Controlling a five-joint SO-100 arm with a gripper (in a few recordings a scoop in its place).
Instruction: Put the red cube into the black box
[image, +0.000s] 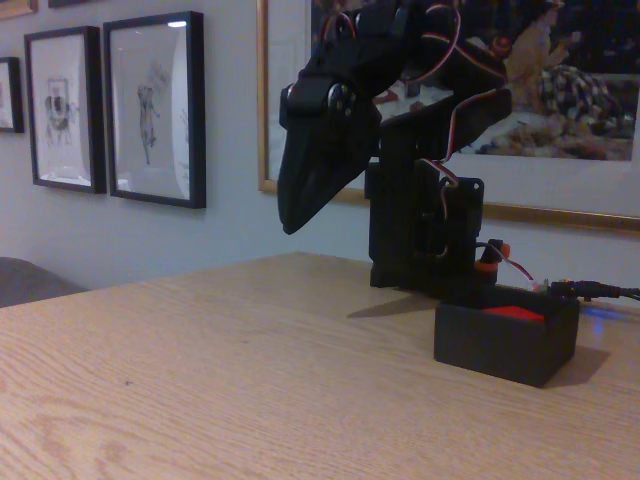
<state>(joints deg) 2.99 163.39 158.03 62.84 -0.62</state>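
1. At lower right of the fixed view, on the light wooden table (200, 380): the black box (505, 345), low and open-topped, resting flat on the wood.
2. Inside that box, showing just above its near wall: the red cube (518, 312), only its top visible, toward the right half of the opening.
3. At upper centre of the frame, well above the tabletop: the gripper (292, 222), black, pointing down and to the left, its tip hanging in the air left of the box.
4. Fingers seemingly pressed together into a single dark wedge, with no gap seen between them and nothing pinched; dim lighting, so not fully certain.
5. Behind the box, at centre right: the black base tower (420, 230) with red and white wires looping over it.
6. Just above the box's back edge: a small orange-red round part (489, 254) on the base.
7. At far right, beside the box: a plugged cable (600, 291) with a faint blue glow on the table below it.
8. On the wall at upper left: three black-framed drawings (110, 105).
9. Along the top right: a large gold-framed picture (560, 120).
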